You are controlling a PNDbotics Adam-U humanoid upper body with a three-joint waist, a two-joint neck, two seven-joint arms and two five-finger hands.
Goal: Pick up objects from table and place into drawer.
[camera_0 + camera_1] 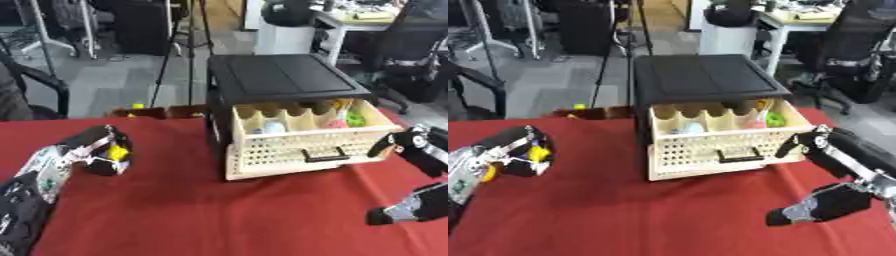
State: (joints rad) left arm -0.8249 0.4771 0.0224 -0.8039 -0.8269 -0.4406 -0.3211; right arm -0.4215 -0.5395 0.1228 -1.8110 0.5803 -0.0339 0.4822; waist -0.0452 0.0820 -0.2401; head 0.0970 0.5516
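Left hand point(103, 150) curled round yellow object point(116, 152); carry over drawer point(306, 145), release into free compartment. Right hand point(833, 170) open, idle.

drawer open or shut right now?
Open. The cream drawer is pulled forward out of the black cabinet, its divided compartments exposed from above with a few small items inside.

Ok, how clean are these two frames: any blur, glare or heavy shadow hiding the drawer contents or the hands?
Left eye view: soft throughout, the left hand smeared round something yellow; the drawer holds only vague pink, green and pale shapes. Right eye view: equally soft, the right hand blurred at its edges. Lighting is even in both, with no glare on the red tablecloth and only faint shadows.
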